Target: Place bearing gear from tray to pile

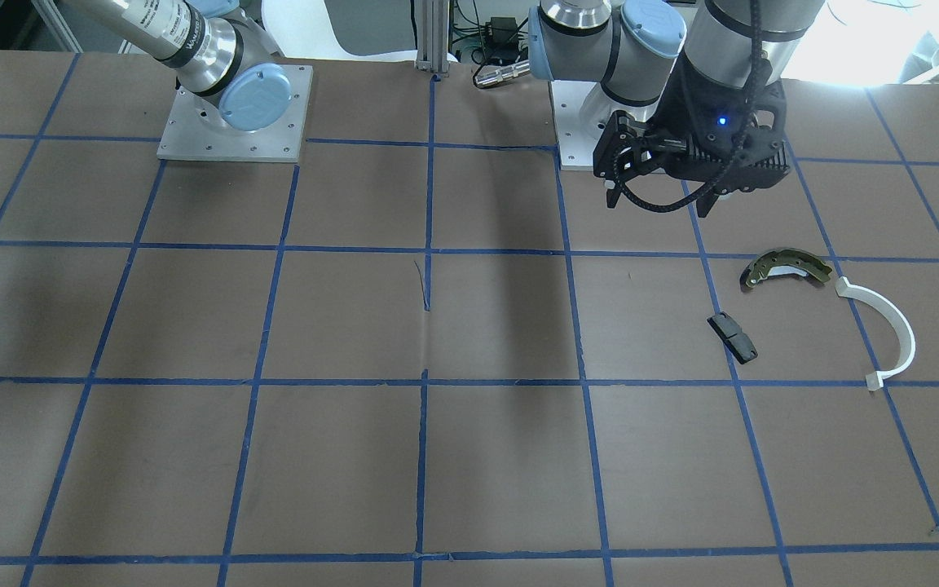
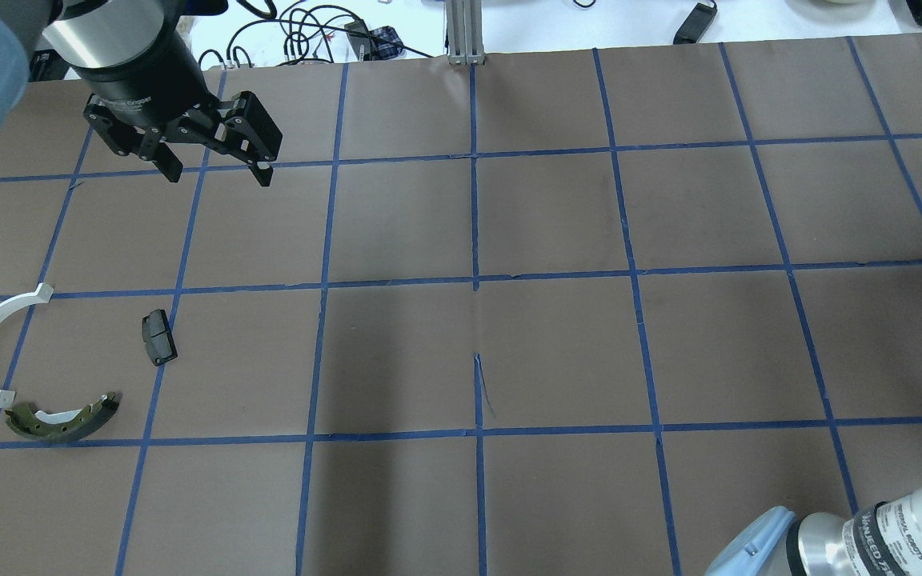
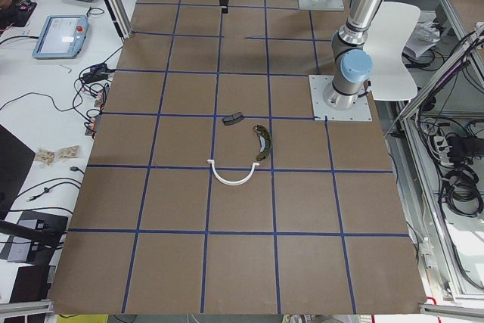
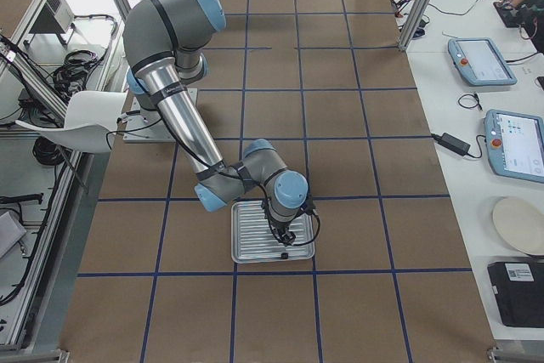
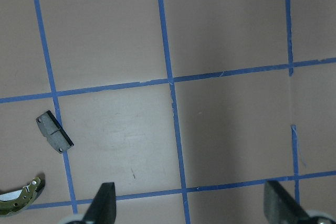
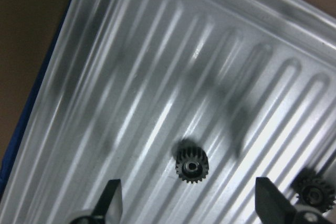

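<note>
The right gripper (image 6: 191, 205) hangs wide open over the tray (image 6: 131, 77) at the right edge of the counter (image 2: 557, 352). The little black bearing gear (image 6: 192, 167) lies in the tray below it, with a second gear (image 6: 313, 191) close by. The left gripper (image 2: 217, 174) is open too and holds nothing, up over the counter's left side, where the pile (image 2: 158, 337) lies.

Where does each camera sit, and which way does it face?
Front-facing: across the table, facing the robot; left hand at right.
Overhead: behind the robot, looking forward and down; left hand at left.
Exterior left: table's end by the pile; left arm near.
Exterior right: opposite end; right arm over tray.
Left wrist: down on table; fingertips show.
Right wrist: down into tray at a gear; right hand shows.
Shared: black pad in front, overhead, left wrist.
</note>
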Controlling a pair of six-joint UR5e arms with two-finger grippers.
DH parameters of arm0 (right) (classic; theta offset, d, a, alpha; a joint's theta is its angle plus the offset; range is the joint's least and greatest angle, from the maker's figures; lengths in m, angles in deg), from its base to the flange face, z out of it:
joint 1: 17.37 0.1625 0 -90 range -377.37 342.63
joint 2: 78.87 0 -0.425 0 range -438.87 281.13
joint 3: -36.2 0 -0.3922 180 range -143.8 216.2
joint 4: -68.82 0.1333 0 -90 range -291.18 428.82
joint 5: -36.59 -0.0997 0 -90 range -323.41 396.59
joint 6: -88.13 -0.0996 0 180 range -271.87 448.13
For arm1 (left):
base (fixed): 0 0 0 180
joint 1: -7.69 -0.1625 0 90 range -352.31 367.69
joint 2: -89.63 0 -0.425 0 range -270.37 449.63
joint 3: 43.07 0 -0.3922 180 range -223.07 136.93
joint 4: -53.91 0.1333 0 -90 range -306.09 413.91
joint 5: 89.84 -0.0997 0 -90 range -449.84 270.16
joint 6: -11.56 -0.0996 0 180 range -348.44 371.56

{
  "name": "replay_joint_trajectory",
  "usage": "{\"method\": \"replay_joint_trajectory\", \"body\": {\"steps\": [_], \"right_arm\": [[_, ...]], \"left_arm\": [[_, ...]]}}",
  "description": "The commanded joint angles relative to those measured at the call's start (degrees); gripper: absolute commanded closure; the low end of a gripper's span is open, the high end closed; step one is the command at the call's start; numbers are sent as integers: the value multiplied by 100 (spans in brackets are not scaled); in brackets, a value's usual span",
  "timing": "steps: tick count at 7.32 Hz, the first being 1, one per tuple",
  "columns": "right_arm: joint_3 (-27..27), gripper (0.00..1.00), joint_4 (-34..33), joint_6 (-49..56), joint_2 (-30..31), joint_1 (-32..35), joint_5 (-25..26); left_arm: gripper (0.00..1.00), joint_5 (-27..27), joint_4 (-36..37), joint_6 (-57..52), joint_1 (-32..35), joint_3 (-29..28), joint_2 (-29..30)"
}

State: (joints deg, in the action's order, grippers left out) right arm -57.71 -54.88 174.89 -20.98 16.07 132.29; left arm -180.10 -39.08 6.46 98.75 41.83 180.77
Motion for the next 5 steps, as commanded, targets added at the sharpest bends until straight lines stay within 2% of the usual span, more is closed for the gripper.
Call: {"method": "replay_joint_trajectory", "body": {"steps": [1,5], "right_arm": [[-22,31,-31,69,-33,-14,-16],[-4,33,-84,16,-33,-14,-165]], "left_arm": [[0,0,0,0,0,9,0],[0,0,0,0,9,9,0]]}}
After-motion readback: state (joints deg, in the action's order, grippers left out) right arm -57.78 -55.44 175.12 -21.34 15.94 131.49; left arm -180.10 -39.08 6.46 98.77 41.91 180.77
